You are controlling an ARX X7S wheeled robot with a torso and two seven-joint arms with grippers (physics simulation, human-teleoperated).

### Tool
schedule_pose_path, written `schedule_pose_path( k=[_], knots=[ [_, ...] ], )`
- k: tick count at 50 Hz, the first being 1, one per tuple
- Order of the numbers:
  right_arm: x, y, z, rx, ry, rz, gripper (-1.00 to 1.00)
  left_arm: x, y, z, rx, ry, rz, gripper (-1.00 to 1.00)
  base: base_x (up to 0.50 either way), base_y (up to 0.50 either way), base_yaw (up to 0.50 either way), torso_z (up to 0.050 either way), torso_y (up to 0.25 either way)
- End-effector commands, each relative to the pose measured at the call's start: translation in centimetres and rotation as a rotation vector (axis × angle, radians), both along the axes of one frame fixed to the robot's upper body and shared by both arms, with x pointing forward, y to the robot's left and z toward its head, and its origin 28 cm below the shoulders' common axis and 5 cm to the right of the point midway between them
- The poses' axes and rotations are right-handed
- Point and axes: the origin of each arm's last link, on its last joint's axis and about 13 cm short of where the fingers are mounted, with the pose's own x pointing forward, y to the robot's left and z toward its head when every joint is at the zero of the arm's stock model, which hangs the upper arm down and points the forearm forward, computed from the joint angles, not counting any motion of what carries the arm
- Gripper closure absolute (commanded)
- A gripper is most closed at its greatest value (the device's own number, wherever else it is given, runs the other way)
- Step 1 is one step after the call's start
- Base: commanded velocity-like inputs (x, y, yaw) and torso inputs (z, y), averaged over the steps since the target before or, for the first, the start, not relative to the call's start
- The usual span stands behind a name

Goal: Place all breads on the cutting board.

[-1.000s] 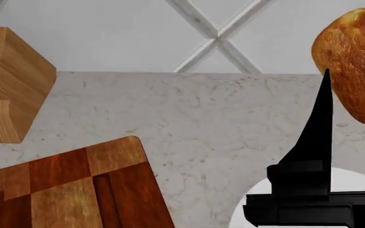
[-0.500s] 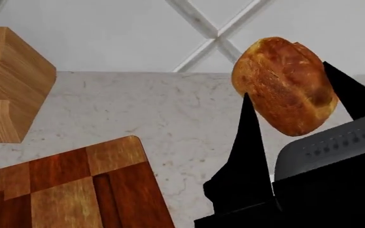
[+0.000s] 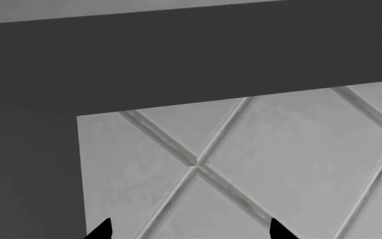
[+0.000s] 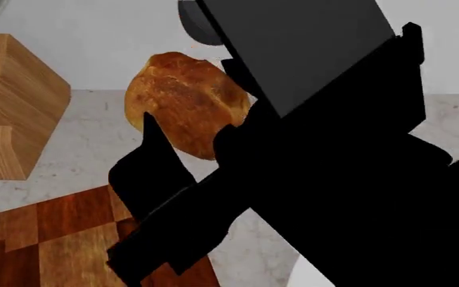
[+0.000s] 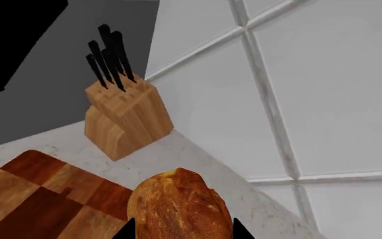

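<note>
Filling the near right of the head view, right arm (image 4: 333,167) large and black, reaching across toward the left. Right gripper (image 4: 189,137) pinching one bread (image 4: 186,101), a golden-brown crusted piece, held clear of the counter with one dark finger (image 4: 151,161) showing against its near side. Cutting board (image 4: 54,239) low at the left, reddish-brown and tan strips, lying flat on the pale marble counter (image 4: 86,137); bread above and just beyond the board's far corner. Farther left, pale-wood knife block (image 4: 10,101) on the counter, black handles upright in the right wrist view (image 5: 111,55). Beyond, white diamond-panelled wall (image 5: 310,99). Left gripper (image 3: 187,231) showing two fingertips apart, spread, nothing between them, facing the same wall.
</note>
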Motion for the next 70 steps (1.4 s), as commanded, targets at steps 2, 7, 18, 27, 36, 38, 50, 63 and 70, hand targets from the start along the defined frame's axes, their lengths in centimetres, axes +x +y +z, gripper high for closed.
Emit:
schedule_pose_path(
  k=[2,7,18,27,36,38,50,63,70],
  knots=[
    [1.5,3.2,1.2,-0.061,0.123,0.237,1.00,0.0,0.1,0.3,-0.004,-0.027,-0.016,-1.00,0.00,0.00,0.00,0.000,0.000],
    [2.0,4.5,0.7,-0.060,0.142,0.303,1.00,0.0,0.2,0.3,-0.009,-0.027,-0.013,-1.00,0.00,0.00,0.00,0.000,0.000],
    [3.4,7.0,-0.6,-0.055,0.185,0.419,1.00,-0.1,0.3,0.4,-0.006,-0.029,-0.009,-1.00,0.00,0.00,0.00,0.000,0.000],
    [4.7,9.4,-1.9,-0.064,0.233,0.514,1.00,0.1,0.3,0.4,-0.003,-0.028,-0.010,-1.00,0.00,0.00,0.00,0.000,0.000],
    [5.3,12.1,-2.8,-0.087,0.264,0.619,1.00,0.1,0.5,0.1,-0.010,-0.024,-0.003,-1.00,0.00,0.00,0.00,0.000,0.000],
    [5.6,12.8,-2.9,-0.083,0.266,0.638,1.00,0.0,0.6,0.1,-0.010,-0.024,0.000,-1.00,0.00,0.00,0.00,0.000,0.000],
    [8.0,14.1,-3.4,-0.017,0.296,0.671,1.00,0.1,0.9,-0.1,-0.018,-0.024,0.009,-1.00,0.00,0.00,0.00,0.000,0.000],
    [9.7,15.0,-5.5,0.000,0.370,0.677,1.00,0.0,1.1,-0.1,-0.022,-0.022,0.018,-1.00,0.00,0.00,0.00,0.000,0.000],
    [10.3,15.1,-6.6,-0.004,0.406,0.672,1.00,0.0,1.1,0.0,-0.021,-0.024,0.018,-1.00,0.00,0.00,0.00,0.000,0.000]
  ],
)
